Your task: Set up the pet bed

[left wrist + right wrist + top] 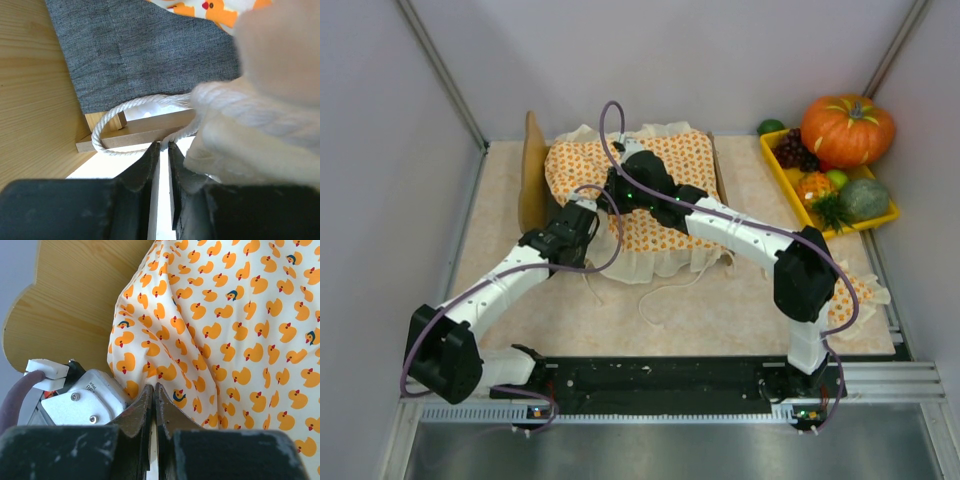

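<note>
A small light-wood pet bed with a tall rounded plywood headboard sits toward the far left corner of the beige marbled worktop, headboard at the left end. A ruffled white bedspread printed with orange ducks is draped over the frame and spills toward the near edge. The left gripper is low at the near side of the bed, next to the headboard. Its black fingers stand narrow, with only a thin slit between them. A white twisted cord loops over a wooden frame slat and crosses just past the tips; I cannot tell whether it is pinched. Above the slat the bed's dark grey fabric base shows bare. The right gripper reaches in from the right over the middle of the bed. Its fingers are pressed together with their tips at the duck cloth, and whether a fold is caught does not show. A small matching ruffled pillow lies at the right edge behind the right arm. In the far right corner a yellow plastic tray holds an orange pumpkin and other produce.
</note>
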### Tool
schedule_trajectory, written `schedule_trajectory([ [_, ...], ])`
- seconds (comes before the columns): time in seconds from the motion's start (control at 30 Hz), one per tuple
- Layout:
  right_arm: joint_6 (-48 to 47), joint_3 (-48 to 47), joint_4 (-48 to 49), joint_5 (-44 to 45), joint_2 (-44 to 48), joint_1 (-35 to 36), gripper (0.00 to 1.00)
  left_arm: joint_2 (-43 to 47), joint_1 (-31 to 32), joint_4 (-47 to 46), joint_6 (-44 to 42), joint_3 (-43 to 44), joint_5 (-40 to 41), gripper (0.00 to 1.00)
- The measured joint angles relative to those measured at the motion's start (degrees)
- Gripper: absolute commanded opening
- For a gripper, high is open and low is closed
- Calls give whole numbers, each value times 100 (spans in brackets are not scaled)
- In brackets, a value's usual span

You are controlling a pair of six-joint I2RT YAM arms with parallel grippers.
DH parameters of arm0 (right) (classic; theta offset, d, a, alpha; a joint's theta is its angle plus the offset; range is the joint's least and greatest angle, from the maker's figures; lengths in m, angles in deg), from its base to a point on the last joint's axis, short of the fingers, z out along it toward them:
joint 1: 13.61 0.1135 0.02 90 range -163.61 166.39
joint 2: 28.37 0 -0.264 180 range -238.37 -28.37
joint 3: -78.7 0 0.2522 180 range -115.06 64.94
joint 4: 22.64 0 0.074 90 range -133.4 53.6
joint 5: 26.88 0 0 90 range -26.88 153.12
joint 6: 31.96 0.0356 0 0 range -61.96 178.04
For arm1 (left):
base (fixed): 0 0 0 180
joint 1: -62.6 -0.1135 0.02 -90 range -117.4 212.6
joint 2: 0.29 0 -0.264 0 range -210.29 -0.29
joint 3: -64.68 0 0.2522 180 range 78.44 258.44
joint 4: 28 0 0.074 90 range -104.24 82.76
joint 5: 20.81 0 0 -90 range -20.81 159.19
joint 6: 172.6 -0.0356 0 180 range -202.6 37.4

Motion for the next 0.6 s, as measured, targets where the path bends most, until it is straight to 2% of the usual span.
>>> schedule_trajectory([
  [0.1,0,2,0,0,0,-2,0,-28,24,4,2,22,7,9],
  [0.2,2,2,0,0,0,-2,0,-7,22,-4,-7,26,-31,0],
  [0.6,2,2,2,-11,0,0,0,461,20,-734,-332,227,101,0],
])
